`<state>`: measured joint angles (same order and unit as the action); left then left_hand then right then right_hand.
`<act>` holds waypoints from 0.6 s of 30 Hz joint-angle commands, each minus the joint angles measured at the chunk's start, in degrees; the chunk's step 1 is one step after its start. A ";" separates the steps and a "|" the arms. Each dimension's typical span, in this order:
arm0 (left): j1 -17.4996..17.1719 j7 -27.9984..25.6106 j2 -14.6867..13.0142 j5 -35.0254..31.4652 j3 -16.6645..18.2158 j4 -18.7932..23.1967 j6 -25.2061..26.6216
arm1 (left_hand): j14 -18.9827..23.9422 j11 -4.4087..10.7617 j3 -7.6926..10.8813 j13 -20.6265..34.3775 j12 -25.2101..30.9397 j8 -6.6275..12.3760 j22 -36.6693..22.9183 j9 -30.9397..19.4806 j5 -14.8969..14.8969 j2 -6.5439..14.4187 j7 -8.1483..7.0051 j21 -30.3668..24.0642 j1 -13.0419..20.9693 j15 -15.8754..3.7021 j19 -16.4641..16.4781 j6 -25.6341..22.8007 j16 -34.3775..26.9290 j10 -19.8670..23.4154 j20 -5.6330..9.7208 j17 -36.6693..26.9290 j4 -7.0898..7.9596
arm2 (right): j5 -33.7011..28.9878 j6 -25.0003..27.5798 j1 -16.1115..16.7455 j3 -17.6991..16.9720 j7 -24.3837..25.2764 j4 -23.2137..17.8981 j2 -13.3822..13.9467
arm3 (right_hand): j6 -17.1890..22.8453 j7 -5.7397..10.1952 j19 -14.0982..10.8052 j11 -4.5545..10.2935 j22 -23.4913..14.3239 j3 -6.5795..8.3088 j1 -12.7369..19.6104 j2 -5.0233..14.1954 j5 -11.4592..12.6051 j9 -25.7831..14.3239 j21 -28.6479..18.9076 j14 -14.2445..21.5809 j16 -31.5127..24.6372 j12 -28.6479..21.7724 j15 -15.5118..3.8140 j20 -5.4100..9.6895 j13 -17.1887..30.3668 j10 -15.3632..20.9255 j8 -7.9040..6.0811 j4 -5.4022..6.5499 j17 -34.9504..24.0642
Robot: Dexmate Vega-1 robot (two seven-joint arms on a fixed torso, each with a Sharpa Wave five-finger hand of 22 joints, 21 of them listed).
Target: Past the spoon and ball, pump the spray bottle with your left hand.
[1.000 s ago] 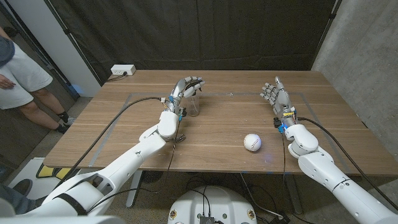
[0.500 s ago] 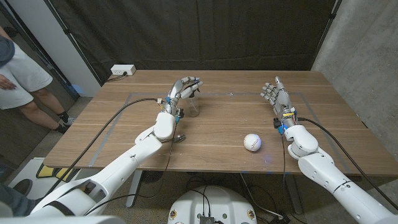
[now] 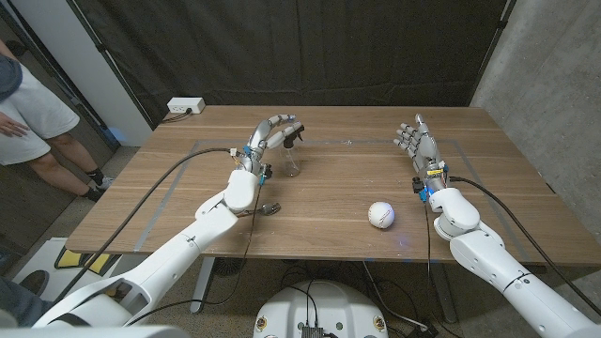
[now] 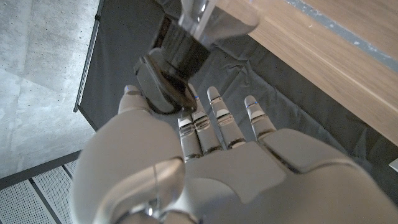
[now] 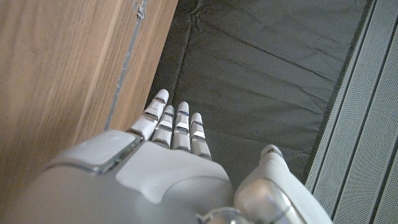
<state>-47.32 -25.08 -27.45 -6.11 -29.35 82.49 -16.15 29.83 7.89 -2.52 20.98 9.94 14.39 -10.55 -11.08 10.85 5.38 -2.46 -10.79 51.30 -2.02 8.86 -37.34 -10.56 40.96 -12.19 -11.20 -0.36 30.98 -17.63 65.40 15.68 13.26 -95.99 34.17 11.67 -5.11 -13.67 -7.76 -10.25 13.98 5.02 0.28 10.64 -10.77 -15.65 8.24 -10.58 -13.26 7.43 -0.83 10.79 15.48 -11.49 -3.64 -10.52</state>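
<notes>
**Operator:** Left hand (image 3: 268,137) status, and why is it positioned there?

**Technician:** It hangs at the top of the spray bottle (image 3: 290,160), fingers (image 3: 285,122) spread and arched over the black pump head (image 4: 169,65). Nothing is gripped; the hand is open. In the left wrist view the thumb lies beside the pump head, though contact cannot be confirmed. This posture probably follows a downward press on the pump.

**Operator:** Bottle location?

**Technician:** Upright on the wooden surface (image 3: 357,188), on the far side of the spoon (image 3: 269,207) and the white ball (image 3: 380,215). The left arm passes just beside the spoon to get there; the ball sits well apart, toward the right arm.

**Operator:** Right hand (image 3: 418,145)?

**Technician:** Empty, fingers extended and apart, palm upright. It stands beyond the ball, well away from the bottle, probably parked to keep the working area free.

**Operator:** Task stage?

**Technician:** Judged as pump stroke done; left hand now withdrawing.
</notes>
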 commanded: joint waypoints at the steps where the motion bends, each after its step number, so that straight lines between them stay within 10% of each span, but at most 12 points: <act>1: -1.00 1.50 -2.08 1.05 1.70 3.87 1.19 | -0.94 -0.67 -0.18 -0.23 0.02 -0.45 -0.21 -0.35 0.48 0.24 0.18 -0.63 -1.23 0.86 -0.18 1.04 -0.39 -2.18 -0.07 -0.23 0.85 | -1.10 0.43 0.36 -0.02 1.43 -0.69 -0.07 | 0.12 0.15 0.09 0.18 -0.30 -0.20 0.39 0.00 0.41 -0.35 0.18 -0.24 0.09 0.02 0.29 -0.52 0.18 -0.03 0.00 -0.06 -0.08; 18: -1.27 13.18 -5.42 18.31 8.35 4.32 0.03 | -7.82 -5.80 -2.13 -2.25 0.53 -3.71 -0.43 -0.61 -0.13 2.97 3.40 -0.82 -10.51 3.76 -2.36 10.10 -0.17 -12.63 0.32 -0.51 6.87 | -1.88 0.88 -0.80 0.24 1.37 -0.54 0.06 | 0.21 0.41 0.42 0.28 -0.32 -0.29 0.46 -0.06 0.37 -0.35 0.55 -0.51 0.14 0.15 -0.12 -0.62 0.19 -0.24 -0.03 -0.18 -0.08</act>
<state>-48.87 -18.54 -30.75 1.83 -25.66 87.11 -16.03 22.72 2.47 -4.65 18.87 10.18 11.17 -10.82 -11.61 10.85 8.23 0.58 -11.06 42.09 1.61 6.71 -28.69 -10.56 29.15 -12.09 -11.61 5.65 29.76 -17.12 65.35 15.77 14.68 -96.53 33.83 11.67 -5.11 -13.37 -7.66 -10.25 13.75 5.02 0.28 10.64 -10.77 -15.22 7.79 -10.58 -13.26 7.50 -1.13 10.79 15.38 -11.49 -3.88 -10.44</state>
